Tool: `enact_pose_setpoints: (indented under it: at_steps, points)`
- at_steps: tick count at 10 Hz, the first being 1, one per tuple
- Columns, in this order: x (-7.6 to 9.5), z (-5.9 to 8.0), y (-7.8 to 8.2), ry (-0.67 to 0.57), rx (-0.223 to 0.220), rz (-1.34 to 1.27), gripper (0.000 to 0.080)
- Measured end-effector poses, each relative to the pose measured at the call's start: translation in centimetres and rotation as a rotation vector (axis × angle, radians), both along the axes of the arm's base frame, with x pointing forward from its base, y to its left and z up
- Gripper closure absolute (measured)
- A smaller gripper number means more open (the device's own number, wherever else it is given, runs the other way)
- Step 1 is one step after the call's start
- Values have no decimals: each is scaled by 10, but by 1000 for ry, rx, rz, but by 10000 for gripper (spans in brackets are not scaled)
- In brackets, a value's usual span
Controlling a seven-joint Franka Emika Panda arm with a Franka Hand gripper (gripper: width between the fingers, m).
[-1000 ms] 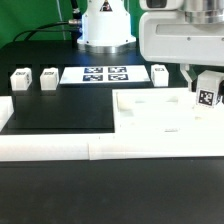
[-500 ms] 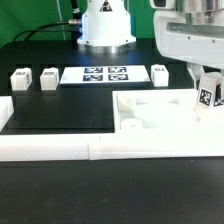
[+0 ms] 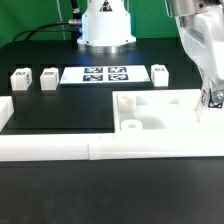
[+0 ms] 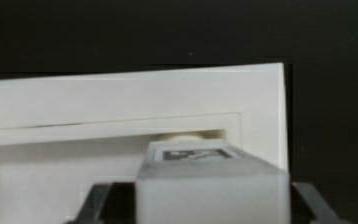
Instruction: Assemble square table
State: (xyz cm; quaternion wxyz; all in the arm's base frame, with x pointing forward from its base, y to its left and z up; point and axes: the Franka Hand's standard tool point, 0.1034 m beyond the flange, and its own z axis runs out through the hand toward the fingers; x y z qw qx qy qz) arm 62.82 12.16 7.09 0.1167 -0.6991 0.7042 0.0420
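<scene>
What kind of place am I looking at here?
Probably a robotics lab test bench: a robot arm over a black table, a marker board of printed tags, and a tagged leg in its tool.

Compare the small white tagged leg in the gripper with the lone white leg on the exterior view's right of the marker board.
The small white leg in the gripper is at the thick white square slab's edge; the lone white leg stands free on the black table. The held leg is partly hidden by the gripper; the lone leg shows whole. Both carry tags.
</scene>
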Motion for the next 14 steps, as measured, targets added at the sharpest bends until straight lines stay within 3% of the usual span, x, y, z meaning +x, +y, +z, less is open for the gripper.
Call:
enact_pose_setpoints:
  at_steps: [1,2,3,4,7,8,10,12,14]
  points:
    - [0,0,0,-8,-5,41,302]
    - [0,1,-2,-35,-20,201,302]
    - [2,4,0,-61,-47,380,184]
    - [3,6,4,-88,-80,546,157]
    - [2,3,2,-133,-95,762,151]
    - [2,3,1,-151,-105,854,151]
    - [4,3,-6,-203,-174,1138,151]
    - [4,3,-4,-198,-166,1100,173]
    - [2,1,-6,-173,-153,1011,498]
